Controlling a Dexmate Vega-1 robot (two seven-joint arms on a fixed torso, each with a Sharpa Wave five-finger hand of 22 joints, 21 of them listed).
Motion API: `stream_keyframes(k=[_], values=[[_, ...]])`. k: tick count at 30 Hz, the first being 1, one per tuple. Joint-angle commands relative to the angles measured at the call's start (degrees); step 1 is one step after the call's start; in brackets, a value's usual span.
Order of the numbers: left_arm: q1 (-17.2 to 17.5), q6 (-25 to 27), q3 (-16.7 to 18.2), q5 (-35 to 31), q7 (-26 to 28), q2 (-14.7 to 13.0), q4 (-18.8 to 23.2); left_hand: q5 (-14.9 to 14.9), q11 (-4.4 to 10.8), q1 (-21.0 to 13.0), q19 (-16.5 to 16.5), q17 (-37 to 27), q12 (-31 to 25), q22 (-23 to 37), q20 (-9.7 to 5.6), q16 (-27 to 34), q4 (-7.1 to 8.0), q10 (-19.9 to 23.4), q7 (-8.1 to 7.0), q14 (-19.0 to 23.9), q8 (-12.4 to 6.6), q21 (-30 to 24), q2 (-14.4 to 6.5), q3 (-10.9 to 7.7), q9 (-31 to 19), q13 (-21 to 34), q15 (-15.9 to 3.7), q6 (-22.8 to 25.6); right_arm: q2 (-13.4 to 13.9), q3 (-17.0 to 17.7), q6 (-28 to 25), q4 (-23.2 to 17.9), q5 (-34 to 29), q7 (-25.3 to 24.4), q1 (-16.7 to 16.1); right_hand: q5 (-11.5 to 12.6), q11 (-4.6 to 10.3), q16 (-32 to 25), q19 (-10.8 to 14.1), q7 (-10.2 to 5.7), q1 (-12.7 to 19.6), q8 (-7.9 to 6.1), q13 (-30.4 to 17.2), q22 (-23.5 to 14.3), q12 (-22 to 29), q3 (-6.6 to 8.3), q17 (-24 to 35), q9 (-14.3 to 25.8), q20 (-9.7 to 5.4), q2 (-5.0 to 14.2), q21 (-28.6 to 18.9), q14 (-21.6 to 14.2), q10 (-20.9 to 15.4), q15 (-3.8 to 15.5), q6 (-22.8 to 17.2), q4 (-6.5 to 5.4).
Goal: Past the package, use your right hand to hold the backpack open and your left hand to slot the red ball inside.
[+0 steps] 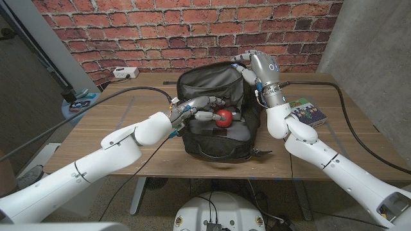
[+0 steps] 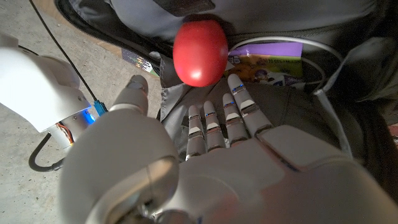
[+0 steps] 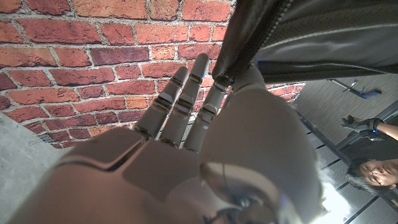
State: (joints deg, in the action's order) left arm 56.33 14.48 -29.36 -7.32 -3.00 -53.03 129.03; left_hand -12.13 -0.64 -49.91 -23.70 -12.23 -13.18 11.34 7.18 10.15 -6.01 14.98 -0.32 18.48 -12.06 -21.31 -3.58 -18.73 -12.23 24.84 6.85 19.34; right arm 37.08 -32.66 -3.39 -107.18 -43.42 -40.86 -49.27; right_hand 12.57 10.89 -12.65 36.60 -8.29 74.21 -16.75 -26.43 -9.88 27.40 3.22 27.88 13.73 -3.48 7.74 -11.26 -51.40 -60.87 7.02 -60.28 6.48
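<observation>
Here, glossy red ball (image 1: 223, 117) just beyond open left hand (image 1: 198, 109) fingers, right hand (image 1: 252, 66) fingers gripping black backpack (image 1: 215, 138) rim.

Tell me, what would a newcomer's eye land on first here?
The red ball at the left hand's fingertips, bright over the dark backpack mid-table. Next, the right hand pinching the raised rim of the backpack's open flap against the brick wall.
</observation>
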Motion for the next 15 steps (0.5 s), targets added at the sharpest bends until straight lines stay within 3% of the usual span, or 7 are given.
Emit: stream_keyframes(k=[1,15], values=[[2.0,-3.5,4.2,9.2,-1.2,-1.2,-0.3,0.1,0.32,1.9,1.4,0.1,0.6,0.1,-0.71,0.3,0.94,-0.9,-0.3,-1.4,0.52,0.7,-0.5,0.0,0.2,-0.5,-0.84,-0.7,-0.1,-0.1,-0.7,-1.0,-0.5,0.8,-0.4,0.4,0.53,0.2,0.0,-0.14,0.2,-0.15,-0.2,-0.1,0.2,-0.24,0.2,0.3,-7.66,0.58,-0.2,-0.4,-0.8,6.84,-0.3,0.18],[7.3,-7.9,12.3,25.1,-3.6,-5.6,-0.7,0.1,0.71,4.3,2.2,0.1,0.3,0.1,-0.79,1.1,2.07,0.3,0.24,-0.7,0.6,1.0,-1.8,0.33,0.4,-1.2,-2.57,-0.6,-0.7,-0.7,-3.0,-2.6,-2.1,2.4,-0.5,0.4,0.56,0.2,0.1,-0.08,0.2,-0.15,-0.2,-0.1,0.1,-0.25,0.1,0.3,-7.66,0.63,-0.2,-0.4,-0.7,6.84,-0.4,0.17]])
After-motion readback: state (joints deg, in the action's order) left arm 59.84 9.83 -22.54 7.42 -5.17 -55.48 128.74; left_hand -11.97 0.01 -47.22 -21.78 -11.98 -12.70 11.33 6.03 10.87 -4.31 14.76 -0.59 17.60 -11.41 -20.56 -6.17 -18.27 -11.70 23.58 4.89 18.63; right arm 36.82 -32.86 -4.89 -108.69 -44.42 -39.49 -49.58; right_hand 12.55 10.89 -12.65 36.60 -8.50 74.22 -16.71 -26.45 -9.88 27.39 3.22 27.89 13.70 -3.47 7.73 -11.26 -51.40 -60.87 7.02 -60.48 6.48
